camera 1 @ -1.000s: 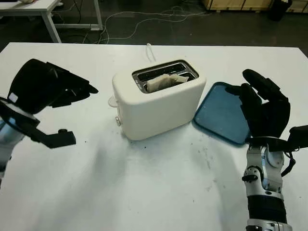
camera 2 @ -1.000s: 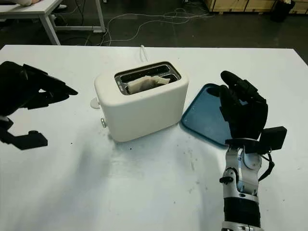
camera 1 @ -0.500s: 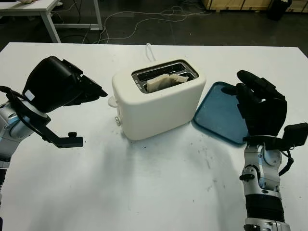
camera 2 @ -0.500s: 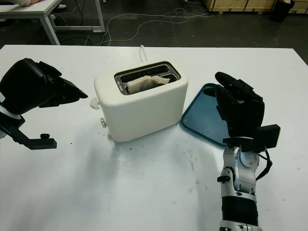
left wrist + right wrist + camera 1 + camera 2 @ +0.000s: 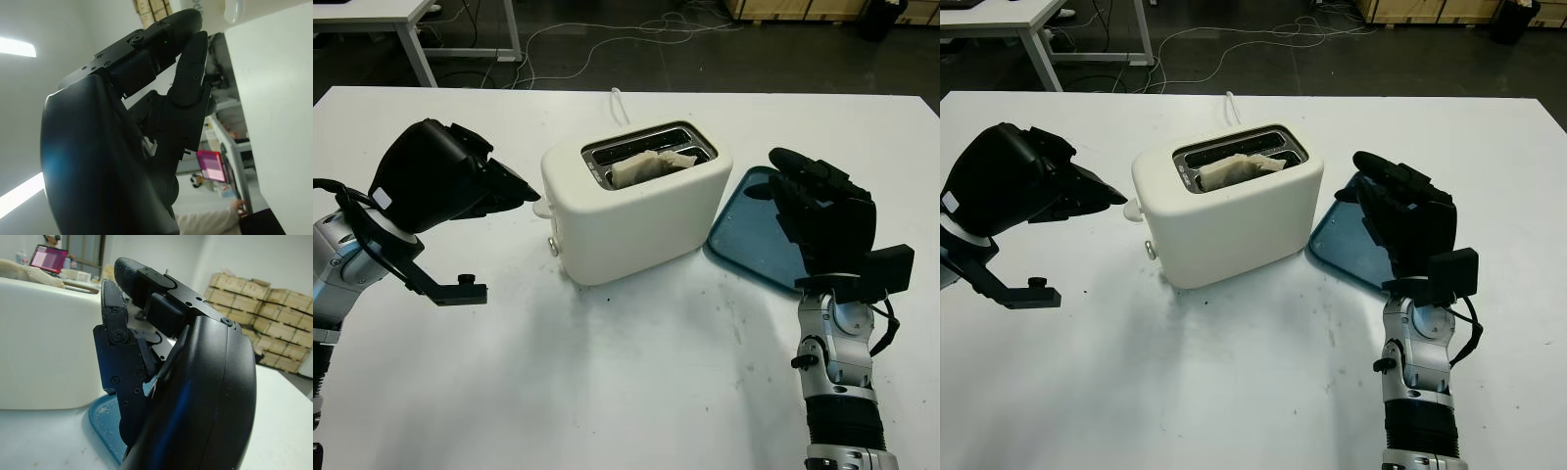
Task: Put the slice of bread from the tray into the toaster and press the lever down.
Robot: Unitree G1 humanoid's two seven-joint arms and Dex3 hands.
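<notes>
Right, the cream toaster (image 5: 636,211) sits in the middle of the white table (image 5: 607,392), turned at an angle, and the slice of bread (image 5: 651,164) is already down in its nearer slot, top edge poking up above the rim. Over at the toaster's left end is the lever (image 5: 541,207), a pale knob sticking out near the top of that end, and the left hand (image 5: 450,181) is up off the table just beside it, fingertips pointing straight at the knob, nothing in its grasp. Whether those fingertips actually touch the lever, hard to call from here. On the other side, the right hand (image 5: 822,215) is raised with its fingers pointing forward and slightly up, holding nothing, standing over the near edge of the blue tray (image 5: 754,230). That tray lies flat just to the right of the toaster, a corner tucked close to the toaster's base. A white cord (image 5: 620,103) runs from behind the toaster toward the table's far edge.
</notes>
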